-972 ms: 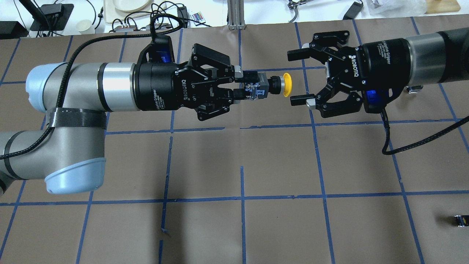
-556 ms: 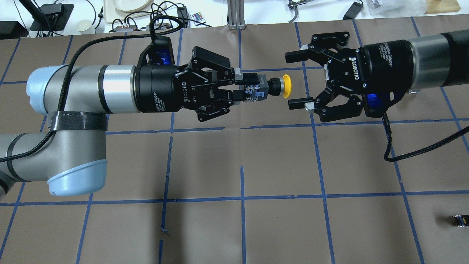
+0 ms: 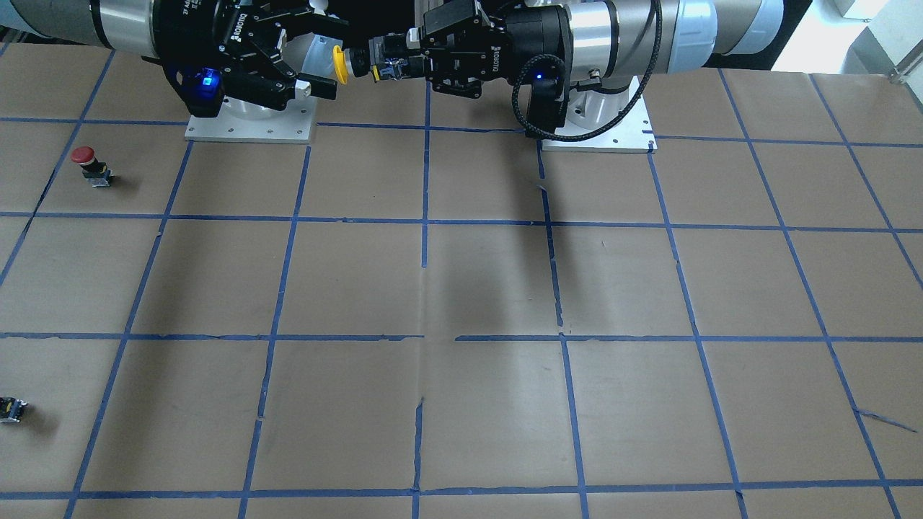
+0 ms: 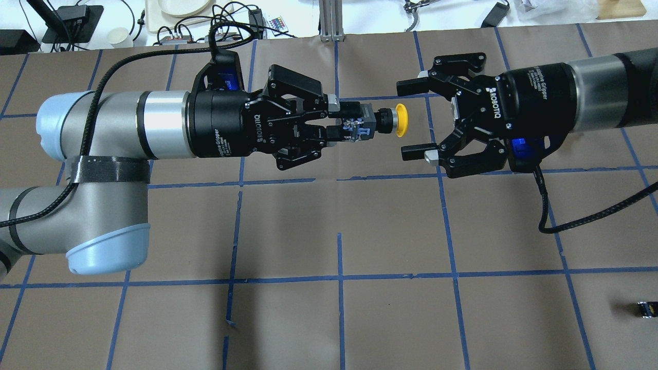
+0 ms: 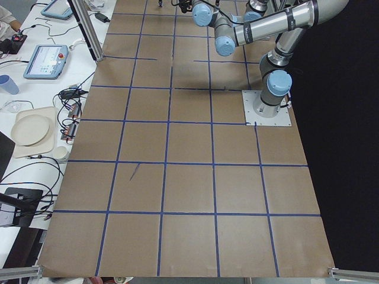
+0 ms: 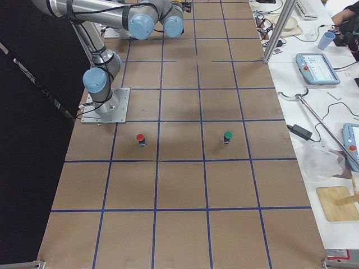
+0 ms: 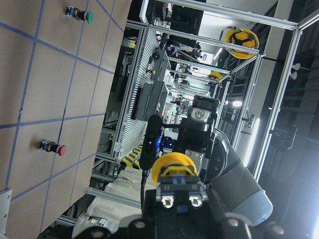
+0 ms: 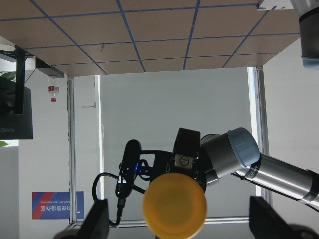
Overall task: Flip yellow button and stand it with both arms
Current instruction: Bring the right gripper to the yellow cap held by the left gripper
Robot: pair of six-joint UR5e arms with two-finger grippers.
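The yellow button (image 4: 401, 121) hangs in the air, lying level, with its yellow cap pointing at my right gripper. My left gripper (image 4: 348, 124) is shut on its black and grey body (image 4: 367, 126). My right gripper (image 4: 410, 119) is open, with its fingertips (image 4: 411, 152) level with the cap on either side and not touching it. In the front view the cap (image 3: 340, 63) sits between my left gripper (image 3: 393, 61) and my right gripper (image 3: 322, 56). The right wrist view shows the cap (image 8: 174, 204) face on. The left wrist view shows the button (image 7: 174, 168) from behind.
A red-capped button (image 3: 86, 160) stands on the brown papered table (image 3: 461, 288) on the robot's right side. A green-capped button (image 6: 228, 136) stands further out. The red-capped button's dark body shows at the right edge of the top view. Cables and clutter lie beyond the table's far edge.
My right gripper has moved left towards the yellow cap, still open, until its fingertips stand beside the cap. The left gripper and the button have stayed almost still.
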